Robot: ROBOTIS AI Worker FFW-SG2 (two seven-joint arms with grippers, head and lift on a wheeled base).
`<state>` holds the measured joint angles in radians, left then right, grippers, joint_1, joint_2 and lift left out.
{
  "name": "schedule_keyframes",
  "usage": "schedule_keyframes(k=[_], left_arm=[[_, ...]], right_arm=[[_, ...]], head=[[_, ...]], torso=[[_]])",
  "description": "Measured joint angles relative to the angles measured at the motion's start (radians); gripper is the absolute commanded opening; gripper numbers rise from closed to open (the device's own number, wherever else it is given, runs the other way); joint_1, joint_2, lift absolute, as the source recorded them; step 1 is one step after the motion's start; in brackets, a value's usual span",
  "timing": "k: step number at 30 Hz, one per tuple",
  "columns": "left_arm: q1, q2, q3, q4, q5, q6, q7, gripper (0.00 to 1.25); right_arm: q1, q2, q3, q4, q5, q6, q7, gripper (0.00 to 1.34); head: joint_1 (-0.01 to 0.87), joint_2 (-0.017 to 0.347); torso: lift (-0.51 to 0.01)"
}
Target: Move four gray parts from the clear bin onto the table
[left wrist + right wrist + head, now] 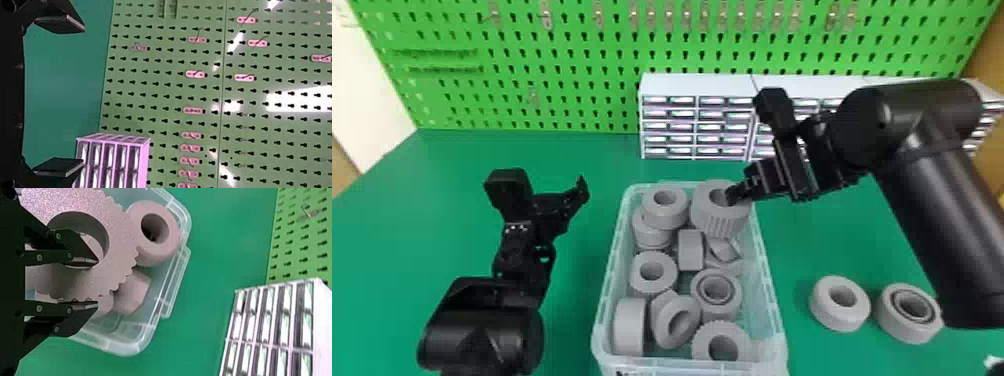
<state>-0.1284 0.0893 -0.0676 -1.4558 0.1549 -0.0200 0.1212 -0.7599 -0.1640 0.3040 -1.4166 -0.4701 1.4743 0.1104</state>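
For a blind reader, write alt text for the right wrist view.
The right tool grips the wall of a large toothed gray part, one finger in its hole. Smaller gray parts lie in the clear bin, on a green table.

The bin [615, 250] looked like clear, smooth plastic with a slight gloss on its rim. The gray parts [664, 217] seemed matt plastic, the toothed ring [121, 239] finely speckled. The table [572, 155] was smooth and mostly matt. The pegboard [164, 84] and its hooks [195, 74] looked like metal, the board glossy where light struck. The right arm [942, 225] had a smooth, softly shiny black shell
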Motion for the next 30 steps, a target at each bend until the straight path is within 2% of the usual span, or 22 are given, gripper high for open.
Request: schedule_keyframes(k=[30], left_arm=[[0.0, 0.0, -0.002, 0.0, 0.003, 0.0, 0.0, 1.15]], right_arm=[[0.098, -0.022, -0.284, -0.098, 0.163, 0.072, 0.0, 0.43]], head=[[0.693, 0.072]], torso=[[-0.052]])
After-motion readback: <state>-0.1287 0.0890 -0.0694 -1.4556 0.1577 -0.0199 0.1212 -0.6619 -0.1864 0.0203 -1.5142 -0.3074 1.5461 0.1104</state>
